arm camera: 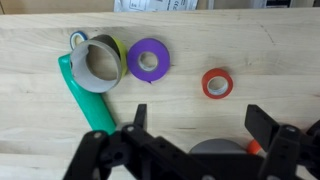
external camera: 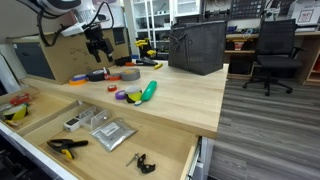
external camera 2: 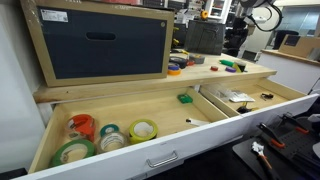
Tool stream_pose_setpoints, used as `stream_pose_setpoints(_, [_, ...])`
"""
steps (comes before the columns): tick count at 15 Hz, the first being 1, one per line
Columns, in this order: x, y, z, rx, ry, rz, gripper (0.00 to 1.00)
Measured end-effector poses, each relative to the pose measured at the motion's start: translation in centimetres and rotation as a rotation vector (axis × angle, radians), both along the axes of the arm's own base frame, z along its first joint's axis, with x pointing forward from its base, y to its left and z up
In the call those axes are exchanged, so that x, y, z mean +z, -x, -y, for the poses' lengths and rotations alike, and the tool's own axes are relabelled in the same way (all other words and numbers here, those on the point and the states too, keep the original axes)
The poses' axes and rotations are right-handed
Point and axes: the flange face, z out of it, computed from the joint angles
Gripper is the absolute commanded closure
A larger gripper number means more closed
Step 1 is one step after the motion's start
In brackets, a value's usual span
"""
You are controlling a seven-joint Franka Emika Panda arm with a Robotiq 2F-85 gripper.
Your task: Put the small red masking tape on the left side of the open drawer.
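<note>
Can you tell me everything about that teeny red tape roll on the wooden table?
The small red masking tape is a tiny ring, bright red, with a paler inner edge around its round hole. It looks like paper tape wound on a core. It lies flat on the pale wooden benchtop, not in the drawer. Nothing touches it. The purple roll sits apart beside it, and the open tool hangs close by without holding it.

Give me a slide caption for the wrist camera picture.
Open gripper above the workbench, small red tape lying just ahead, purple roll and green tool off to one side.
</note>
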Motion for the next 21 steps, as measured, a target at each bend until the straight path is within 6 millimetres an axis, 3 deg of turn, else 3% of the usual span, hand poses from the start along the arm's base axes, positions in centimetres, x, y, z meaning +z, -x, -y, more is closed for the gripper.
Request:
stream_pose_setpoints(3, [-1.1,-0.1,-0.2,-0.002,0.001,-0.017,0.00])
stream_pose_setpoints(10, [-6.1,-0.9,-1.8,0.002,-0.008,-0.090,0.00])
stream_pose_setpoints(17, [-9.7,-1.1,-0.5,-0.008,0.002,-0.145,0.00])
stream_pose_setpoints(21, [-10.5,-2.3,-0.2,-0.007,0.006,-0.140,0.00])
